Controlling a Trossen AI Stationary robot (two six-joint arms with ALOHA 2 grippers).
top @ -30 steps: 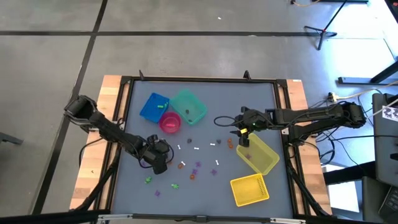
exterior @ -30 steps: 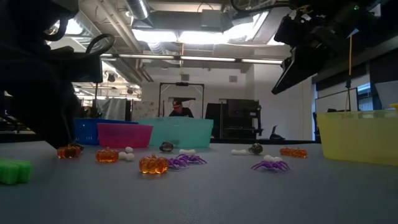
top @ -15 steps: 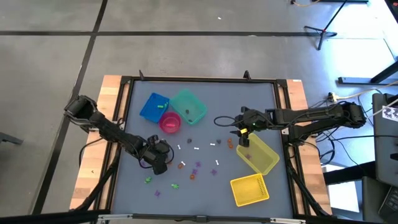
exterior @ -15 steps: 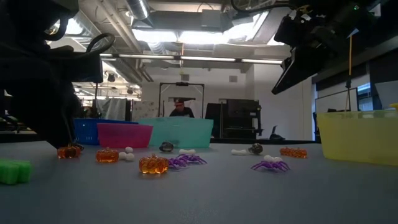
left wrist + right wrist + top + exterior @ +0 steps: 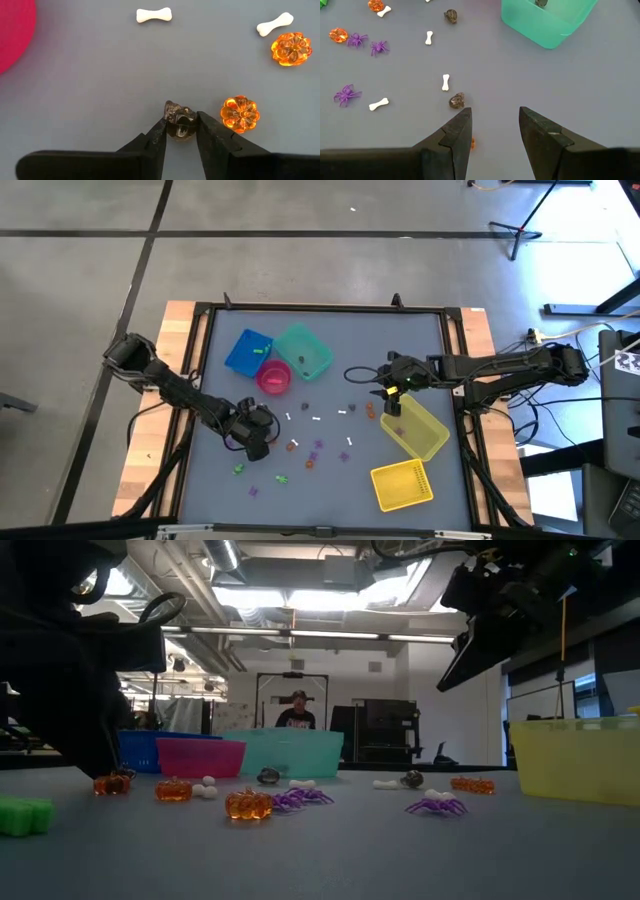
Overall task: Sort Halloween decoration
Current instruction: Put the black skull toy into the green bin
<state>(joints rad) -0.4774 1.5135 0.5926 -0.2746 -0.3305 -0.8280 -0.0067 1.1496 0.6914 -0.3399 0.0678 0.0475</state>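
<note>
On the grey table (image 5: 325, 360), at about nine o'clock from the middle, the left gripper (image 5: 181, 131) is down low. Its two dark fingers (image 5: 156, 137) touch both sides of a tiny dark skull (image 5: 180, 120). The skull sits on the table, pinched between the tips. An orange pumpkin (image 5: 240, 114) lies just beside it, at three o'clock in the left wrist view.

The right gripper (image 5: 495, 130) hangs above the table at about three o'clock from the middle, near a yellow bin (image 5: 414, 430). Its fingers are apart and hold nothing. Another dark skull (image 5: 457, 100) lies on the table ahead of it.

Most of the sorting looks left to do. Lots of trinkets lie loose on the table: white bones (image 5: 154, 15), purple spiders (image 5: 379, 47), pumpkins and green bits (image 5: 238, 469). Only a few look put away. One green thing is in the blue bin (image 5: 247, 352), one dark thing is in the teal bin (image 5: 303, 351), and something dark is in the pink bin (image 5: 273, 378). The second yellow bin (image 5: 402, 484), at five o'clock, looks empty, as far as I can see.

The pinched skull is a small lump, only a little longer than wide. In the wrist view its long way runs out from the fingers, towards twelve o'clock. I cannot tell which way its face looks. The bones are the long things. The nearest one lies flat, long way from nine to three o'clock.
</note>
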